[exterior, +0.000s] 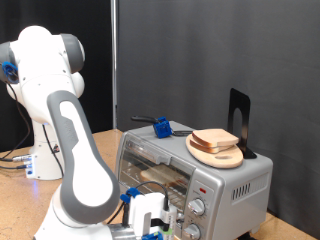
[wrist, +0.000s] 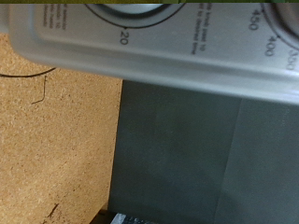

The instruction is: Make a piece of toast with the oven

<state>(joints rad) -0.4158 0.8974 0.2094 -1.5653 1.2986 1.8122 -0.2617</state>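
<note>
pincer (exterior: pixel 158 228) | at oven (exterior: pixel 240 185) knobs | opening not visible

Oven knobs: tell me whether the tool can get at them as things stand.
Probably yes. The tool sits right in front of the oven, beside its knobs, with nothing visibly between them; the wrist view shows the dial markings close up.

Matt silver metal oven (exterior: pixel 200 170)

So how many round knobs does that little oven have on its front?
2 show in the exterior view, stacked on the oven's front panel: an upper knob and a lower knob. The gripper sits just in front and could be hiding another lower down.
</note>
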